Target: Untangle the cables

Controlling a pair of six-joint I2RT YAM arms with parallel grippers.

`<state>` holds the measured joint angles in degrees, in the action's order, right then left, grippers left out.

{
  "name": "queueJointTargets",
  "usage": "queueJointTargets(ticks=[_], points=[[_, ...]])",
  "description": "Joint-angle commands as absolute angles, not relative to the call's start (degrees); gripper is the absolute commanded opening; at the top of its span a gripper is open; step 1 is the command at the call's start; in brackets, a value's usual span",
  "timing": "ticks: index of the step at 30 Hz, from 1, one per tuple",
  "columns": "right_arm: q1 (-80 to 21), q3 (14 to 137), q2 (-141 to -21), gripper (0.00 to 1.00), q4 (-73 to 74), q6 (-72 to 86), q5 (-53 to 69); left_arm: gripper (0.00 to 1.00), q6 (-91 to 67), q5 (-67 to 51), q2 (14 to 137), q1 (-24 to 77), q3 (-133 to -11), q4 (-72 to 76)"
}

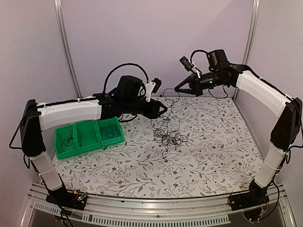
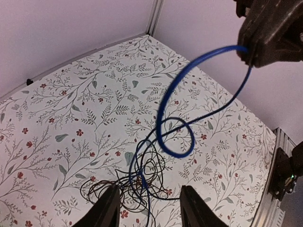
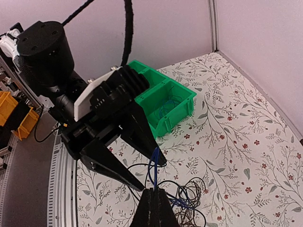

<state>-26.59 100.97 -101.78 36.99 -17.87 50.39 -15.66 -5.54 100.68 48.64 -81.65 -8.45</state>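
Black cables lie in a loose, loopy heap on the flowered table, near its middle. In the top view thin strands climb from the heap toward both grippers at the far side. The left gripper reaches in from the left and hangs just above and behind the heap. The right gripper comes from the right and sits higher and nearer the back wall, so the left one is the closer to the tangle. A green bin with a few wires in its compartments stands well apart to the left. From the left wrist, the blue cable runs in two strands from the right gripper's tip at upper right. It curls through a single loop and then drops into the black heap, just ahead of the left fingers. Those fingers stand wide apart and hold nothing. The cable's long axis therefore runs steeply up and away from the heap, with its free length between the two hands. From the right wrist, the right gripper's fingers are pressed together on the blue cable and pinch it partway along, at a bend. The left gripper's spread jaws point at that same strand just below the pinch, touching nothing that I can make out. Whichever arm pulls next, the judgement is that the blue strand must leave the heap along this upward line.
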Motion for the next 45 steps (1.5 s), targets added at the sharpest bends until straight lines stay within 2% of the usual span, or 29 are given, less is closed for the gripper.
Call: queueJointTargets(ticks=[1,7,11,18,24,27,37,45], points=[[-28.46,102.30,-99.77,0.00,38.48,-21.01,50.76,0.47,-14.51,-11.44,97.50,47.67,-80.69,3.37],[-29.09,102.48,-99.49,0.00,38.41,-21.10,49.57,0.44,-14.28,-19.70,97.44,46.97,-80.29,6.90],[-29.10,102.65,-99.28,0.00,38.33,-21.06,49.22,0.41,-16.12,-19.66,96.08,46.40,-78.74,8.01],[-29.03,102.78,-98.75,0.00,38.96,-21.50,47.49,0.47,-15.53,-16.84,86.24,45.84,-68.75,1.91],[-29.05,101.75,-98.70,0.00,38.40,-20.72,47.53,0.49,-9.30,-16.35,78.97,48.79,-59.83,-2.82],[-29.08,101.84,-98.92,0.00,38.20,-20.09,47.89,0.49,-5.67,-14.92,81.74,51.26,-60.90,-3.57],[-29.09,102.04,-100.08,0.00,37.80,-18.58,47.83,0.49,14.55,-4.62,95.65,57.72,-75.63,-13.62],[-29.04,101.79,-100.04,0.00,37.62,-17.95,47.41,0.48,23.72,-2.77,102.48,60.69,-80.84,-15.29]])
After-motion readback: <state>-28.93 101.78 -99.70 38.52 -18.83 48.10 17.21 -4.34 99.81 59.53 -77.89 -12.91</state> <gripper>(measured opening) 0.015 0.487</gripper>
